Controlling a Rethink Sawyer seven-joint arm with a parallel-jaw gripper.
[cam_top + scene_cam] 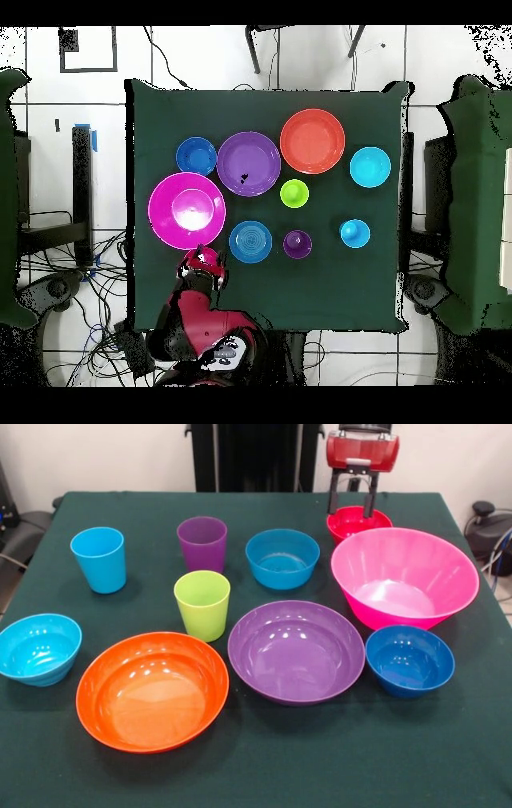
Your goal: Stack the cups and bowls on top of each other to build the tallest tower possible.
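Dark green cloth covers your table (240,776), with every piece still apart and no tower begun. Your gripper (352,508) hangs over the red bowl (357,523) at the far edge, its two fingers (333,496) spread apart and hovering above the bowl, clasping nothing. Just beside it sits the big pink bowl (404,576); the lime green cup (202,605) stands mid-table.

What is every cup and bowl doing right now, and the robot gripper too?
Light blue cup: upright, alone.
Purple cup: upright, alone.
Lime green cup: upright, alone.
Red bowl: upright, gripper open above it.
Pink bowl: upright, empty.
Other bowls: upright, unstacked.
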